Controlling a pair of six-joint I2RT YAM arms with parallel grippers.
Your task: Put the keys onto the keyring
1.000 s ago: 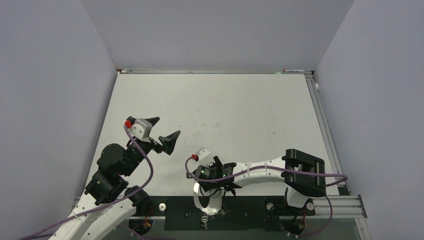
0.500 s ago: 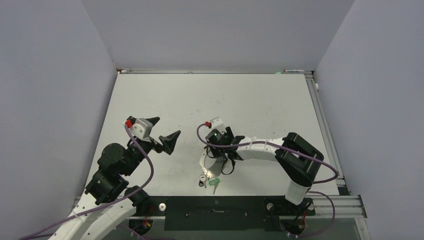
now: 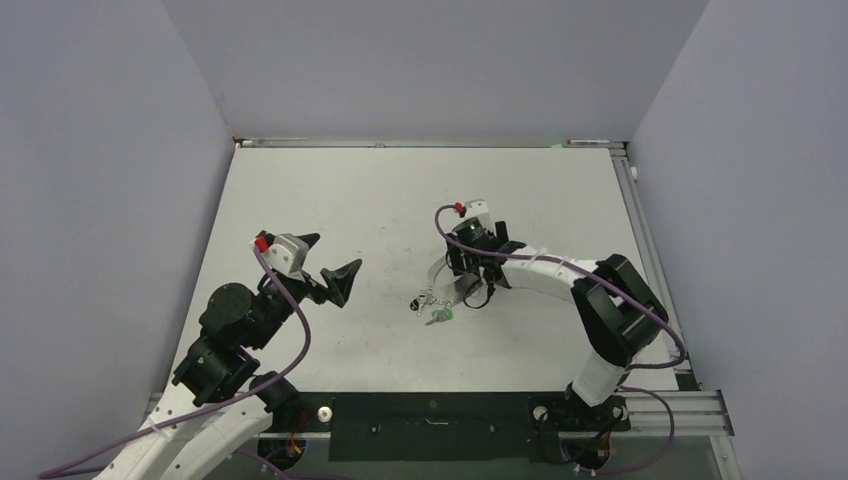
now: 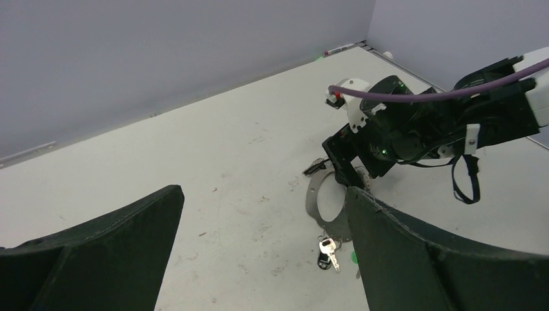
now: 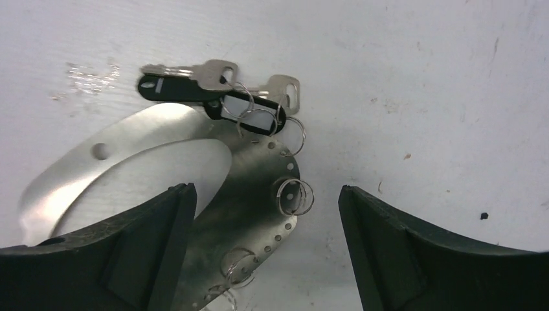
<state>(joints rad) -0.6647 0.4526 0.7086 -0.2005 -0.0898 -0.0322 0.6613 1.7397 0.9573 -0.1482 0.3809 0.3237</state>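
The keyring lies mid-table: a curved pale strap (image 3: 437, 272) with small silver rings (image 5: 294, 196). Three keys (image 5: 217, 72), two plain silver and one with a green head (image 5: 169, 87), sit at the strap's end, also seen in the top view (image 3: 418, 300) and the left wrist view (image 4: 328, 251). My right gripper (image 5: 264, 189) is open right over the strap; its left finger covers part of the strap. My left gripper (image 3: 328, 258) is open and empty, raised, well left of the keyring.
Grey walls close the table (image 3: 330, 190) on three sides. A metal rail (image 3: 645, 250) runs along the right edge and a black strip (image 3: 430, 425) along the near edge. A loose black loop (image 4: 467, 184) hangs from the right arm.
My right gripper has swept from the near edge to the table's middle, and the keyring with the keys has come along with it. The left arm has barely moved.
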